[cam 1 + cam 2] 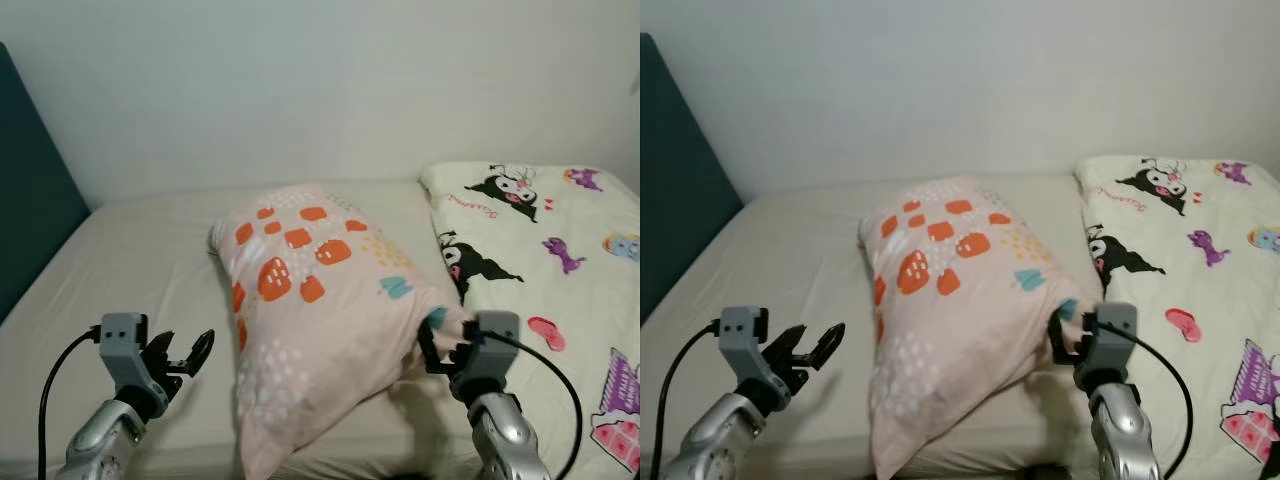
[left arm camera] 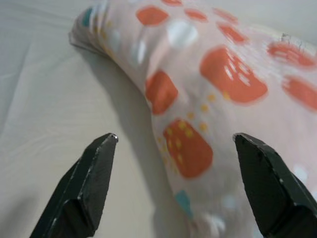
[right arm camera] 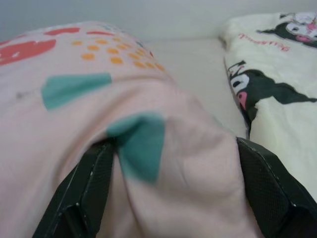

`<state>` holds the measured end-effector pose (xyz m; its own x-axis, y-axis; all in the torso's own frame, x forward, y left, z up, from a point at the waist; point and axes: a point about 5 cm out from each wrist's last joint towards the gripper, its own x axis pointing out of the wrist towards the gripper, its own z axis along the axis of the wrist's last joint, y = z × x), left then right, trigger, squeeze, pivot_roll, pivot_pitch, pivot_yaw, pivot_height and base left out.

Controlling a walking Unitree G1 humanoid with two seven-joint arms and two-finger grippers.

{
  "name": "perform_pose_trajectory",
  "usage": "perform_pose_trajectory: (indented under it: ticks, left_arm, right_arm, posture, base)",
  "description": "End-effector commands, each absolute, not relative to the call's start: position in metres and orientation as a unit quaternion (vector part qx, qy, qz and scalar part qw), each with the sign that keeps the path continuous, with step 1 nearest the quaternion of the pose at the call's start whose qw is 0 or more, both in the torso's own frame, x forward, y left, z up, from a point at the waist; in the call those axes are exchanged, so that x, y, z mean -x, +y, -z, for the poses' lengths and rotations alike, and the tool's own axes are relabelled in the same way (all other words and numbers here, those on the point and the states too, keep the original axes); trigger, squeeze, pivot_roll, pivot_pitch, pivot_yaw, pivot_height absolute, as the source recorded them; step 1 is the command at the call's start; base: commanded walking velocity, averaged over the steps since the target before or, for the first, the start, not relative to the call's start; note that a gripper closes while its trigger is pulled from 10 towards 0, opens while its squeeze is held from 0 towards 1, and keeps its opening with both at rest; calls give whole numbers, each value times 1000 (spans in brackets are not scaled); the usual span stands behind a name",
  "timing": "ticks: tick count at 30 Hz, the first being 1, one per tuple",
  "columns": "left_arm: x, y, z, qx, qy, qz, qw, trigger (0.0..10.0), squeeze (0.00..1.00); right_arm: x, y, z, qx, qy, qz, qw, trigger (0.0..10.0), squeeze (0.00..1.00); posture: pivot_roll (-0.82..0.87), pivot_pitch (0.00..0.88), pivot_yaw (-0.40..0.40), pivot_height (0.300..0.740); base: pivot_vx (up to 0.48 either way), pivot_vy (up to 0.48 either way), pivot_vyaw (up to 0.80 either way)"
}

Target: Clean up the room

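Note:
A pink pillow [image 1: 320, 310] with orange, teal and white patches lies on the beige bed [image 1: 150, 260], its near end lifted. My right gripper [image 1: 445, 345] is open around the pillow's right corner [image 3: 163, 163], and the fabric bunches between its fingers [image 3: 89, 188]. My left gripper [image 1: 185, 355] hovers open just left of the pillow, above the sheet. In the left wrist view its fingertips [image 2: 104, 148] stand wide apart, with the pillow's side [image 2: 208, 99] close ahead and nothing between them.
A white blanket [image 1: 540, 260] with cartoon prints covers the bed's right side. A dark teal headboard [image 1: 30, 200] stands at the left, and a pale wall [image 1: 320, 80] runs behind the bed.

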<state>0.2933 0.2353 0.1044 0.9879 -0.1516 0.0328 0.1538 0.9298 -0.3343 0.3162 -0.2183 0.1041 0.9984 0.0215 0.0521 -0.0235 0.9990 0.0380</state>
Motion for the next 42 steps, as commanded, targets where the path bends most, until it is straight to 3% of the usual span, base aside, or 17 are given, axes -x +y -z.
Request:
perform_pose_trajectory:
  ticks: [1,5,9,12,13,14,21,22,23,24,25,26,27,31,42]
  left_arm:
    - [-295,250,-106,196,2,54,979,10000,1000]
    - [-298,253,-104,219,12,42,975,10000,1000]
    - [-300,250,-101,235,31,27,971,10000,1000]
    - [-298,246,-98,238,47,32,970,10000,1000]
    - [-297,240,-95,240,59,45,968,10000,882]
    - [-296,235,-92,232,73,56,968,10000,16]
    - [-293,225,-86,230,98,80,965,10000,0]
    - [-291,223,-86,235,101,90,962,10000,0]
    - [-290,220,-86,240,106,98,960,10000,0]
    - [-290,220,-86,240,106,98,960,10000,0]
    - [-288,219,-86,244,108,107,958,10000,0]
    - [-288,219,-86,244,108,107,958,10000,0]
    - [-286,218,-86,247,111,114,956,10000,0]
    - [-285,216,-86,248,115,119,954,10000,0]
    - [-287,221,-91,234,103,99,962,10000,0]
  right_arm:
    - [-324,-219,-111,-27,-18,-27,999,10000,1000]
    - [-331,-216,-117,-38,3,-62,997,10000,1000]
    - [-322,-194,-121,-41,37,-148,987,10000,1000]
    - [-318,-186,-125,-52,29,-160,985,10000,1000]
    - [-319,-187,-128,-64,12,-150,987,10000,1000]
    - [-322,-193,-130,-74,2,-133,988,10000,1000]
    - [-331,-217,-134,-55,-10,-90,994,10000,1000]
    - [-333,-229,-135,-37,-10,-80,996,10000,698]
    - [-333,-239,-136,-23,0,-78,997,10000,490]
    - [-333,-239,-136,-23,0,-78,997,10000,490]
    - [-332,-247,-135,-19,12,-79,997,10000,259]
    - [-332,-247,-135,-19,12,-79,997,10000,259]
    - [-331,-255,-134,-29,25,-79,996,10000,12]
    - [-326,-272,-119,-77,69,-80,991,10000,0]
    - [-323,-274,-87,-115,134,-86,980,10000,0]
  posture:
    - [43,165,0,599]
    - [43,171,-7,599]
    - [38,172,-6,599]
    - [35,171,-2,599]
    - [34,171,-1,599]
    - [34,171,-1,599]
    - [33,172,1,599]
    - [35,173,-2,599]
    - [39,173,-5,599]
    - [39,173,-5,599]
    - [40,171,-4,599]
    - [40,171,-4,599]
    - [41,172,-2,599]
    - [43,172,5,599]
    - [63,168,8,599]
  base:
    - [0,0,0]
    - [0,0,0]
    - [0,0,0]
    - [0,0,0]
    - [0,0,0]
    - [0,0,0]
    - [0,0,0]
    - [0,0,0]
    - [0,0,0]
    - [0,0,0]
    - [0,0,0]
    - [0,0,0]
    - [0,0,0]
    - [0,0,0]
    - [0,0,0]
